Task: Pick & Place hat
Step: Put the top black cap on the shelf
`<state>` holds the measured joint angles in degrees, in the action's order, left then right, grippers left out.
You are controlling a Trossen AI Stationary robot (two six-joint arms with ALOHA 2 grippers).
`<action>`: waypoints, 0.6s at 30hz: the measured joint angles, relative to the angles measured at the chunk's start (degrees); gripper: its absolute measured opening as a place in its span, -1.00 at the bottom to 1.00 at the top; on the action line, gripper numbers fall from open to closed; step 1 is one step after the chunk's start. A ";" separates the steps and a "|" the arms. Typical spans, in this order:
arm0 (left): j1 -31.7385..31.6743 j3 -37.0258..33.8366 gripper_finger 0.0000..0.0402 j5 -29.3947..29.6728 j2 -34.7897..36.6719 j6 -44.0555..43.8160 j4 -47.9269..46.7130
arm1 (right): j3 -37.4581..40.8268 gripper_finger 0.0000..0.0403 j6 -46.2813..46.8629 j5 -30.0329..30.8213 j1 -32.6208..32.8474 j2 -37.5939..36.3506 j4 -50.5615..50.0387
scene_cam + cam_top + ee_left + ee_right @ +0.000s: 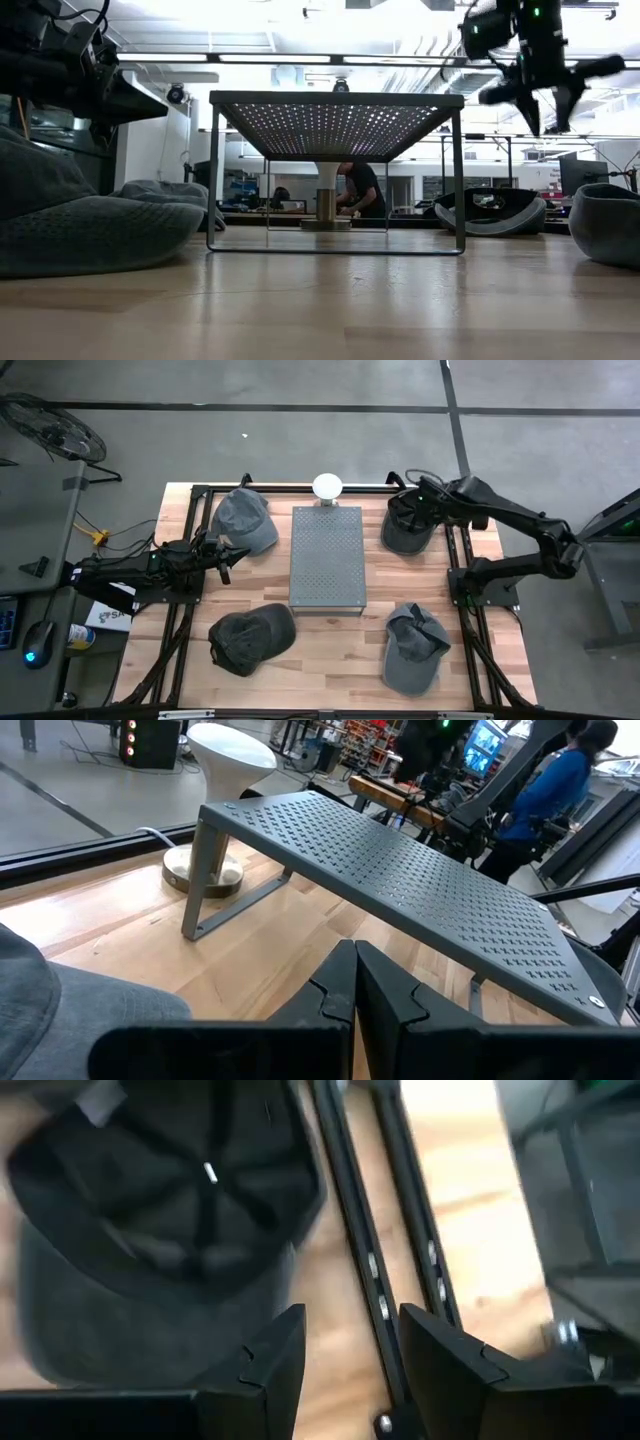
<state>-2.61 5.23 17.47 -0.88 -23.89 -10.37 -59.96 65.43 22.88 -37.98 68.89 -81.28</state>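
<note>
Hovering above the upturned dark hat (pixel 408 528) at the far right of the table (pixel 330 650), the right gripper (pixel 413 500) has its fingers spread apart with nothing between them. In its wrist view the hat lies crown-down with its hollow inside facing up (pixel 170 1190), beside the black rail (pixel 350 1230) of the table frame. That open stance suits a descent onto the rim, so this looks like the approach before a grasp; the hat itself rests untouched on the wood.

Three more hats lie on the table: a grey one (pixel 245 520) at the far left, a dark one (pixel 250 638) at the near left, and a grey one (pixel 413 650) at the near right. Between them stands the perforated metal stand (pixel 327 558), likely the place meant for a hat, with a white lamp-like stand (pixel 327 487) behind it.

The left gripper (pixel 222 555) waits raised at the left side, just beside the far-left grey hat, fingers pressed together and holding nothing, pointing toward the metal stand and keeping clear of the right arm's work.
</note>
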 joint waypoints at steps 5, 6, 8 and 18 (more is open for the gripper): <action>-0.01 0.01 -0.99 0.01 0.01 -0.01 0.02 | 9.56 -0.23 -1.93 -7.66 -1.60 -3.08 12.14; -0.01 0.01 -0.99 0.02 0.02 0.01 0.00 | 11.07 -0.23 -2.22 -8.56 -2.00 -3.61 14.44; 0.01 0.01 -0.99 0.02 0.02 0.01 0.02 | 13.49 -0.19 -2.39 -9.55 -2.85 -4.17 17.42; 0.01 0.00 -0.99 0.05 0.02 -0.01 0.00 | 22.87 0.26 -3.07 -12.51 -6.15 -4.03 30.31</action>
<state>-2.59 5.23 17.52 -0.86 -23.90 -10.37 -37.09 62.36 10.37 -44.13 64.86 -50.96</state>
